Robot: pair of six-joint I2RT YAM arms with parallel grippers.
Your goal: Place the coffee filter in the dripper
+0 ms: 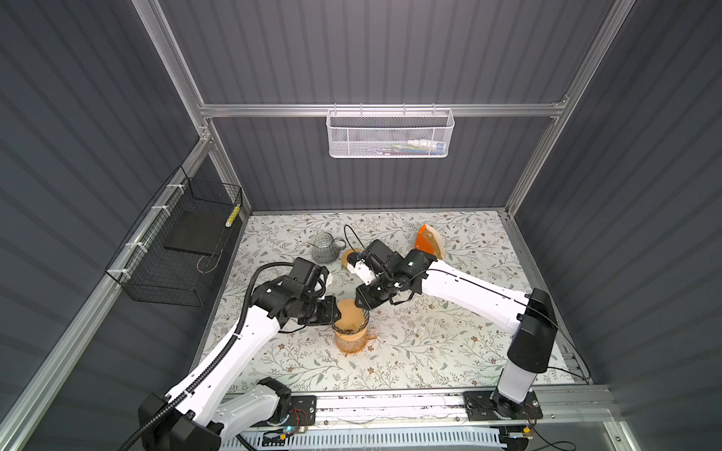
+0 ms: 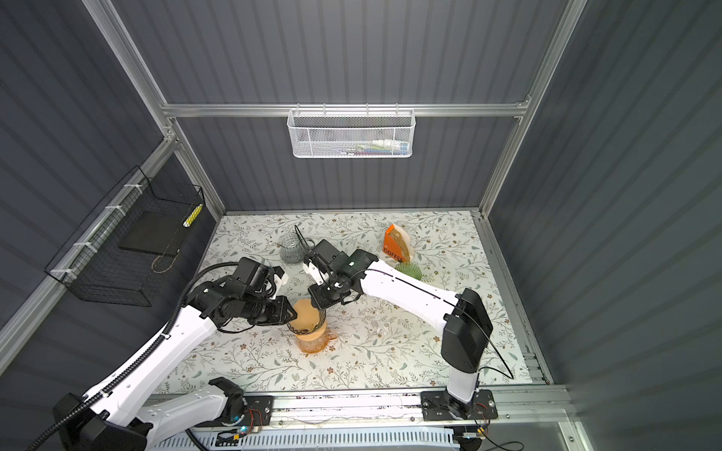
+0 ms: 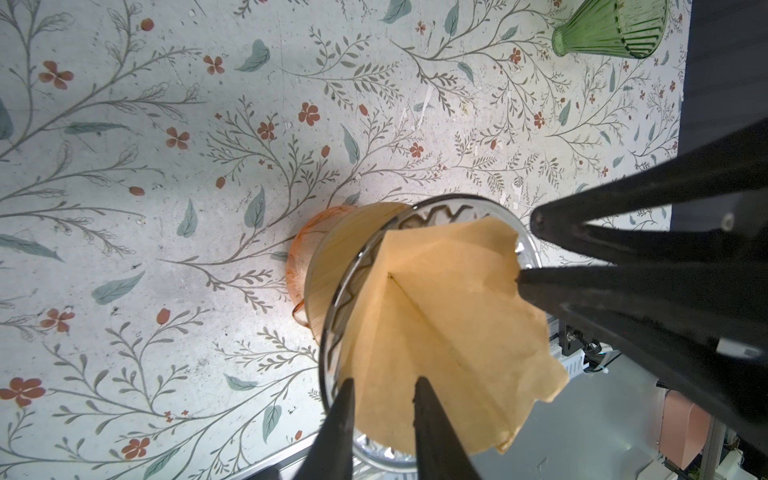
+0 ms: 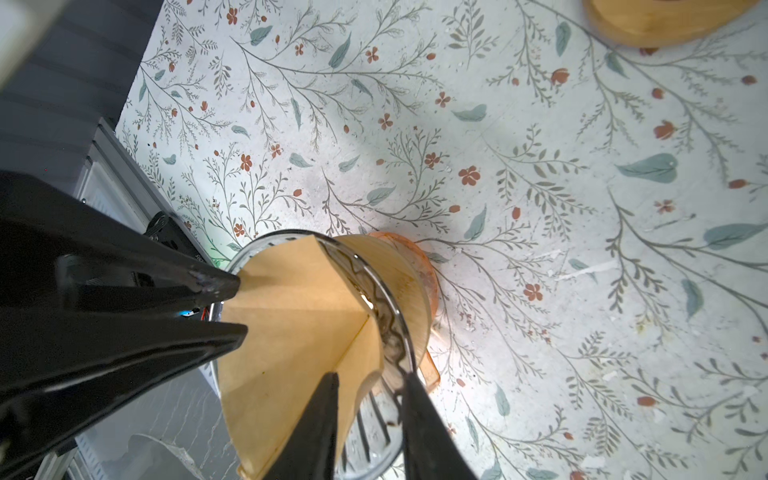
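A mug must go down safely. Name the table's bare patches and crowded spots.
Bare: the front strip between orange server and front rail; the back-right corner past the filter holder. Crowded: the centre, where left end effector and right end effector meet at the dripper; the back row of grey jug and wooden disc.

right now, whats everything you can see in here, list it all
coffee filter: 1, brown, in the dripper
dripper: 1, clear glass, on the carafe
carafe: 1, orange, mid-table
pitcher: 1, clear glass, table back
wooden disc: 1, tan, beside the pitcher
filter holder: 1, orange, back right
ribbed glass cone: 1, green, by the holder
mesh basket: 1, white, back rail
wire basket: 1, black, left wall
table: 1, floral
left claw: 1, black, straddling the dripper rim
right claw: 1, black, jaws apart at the rim
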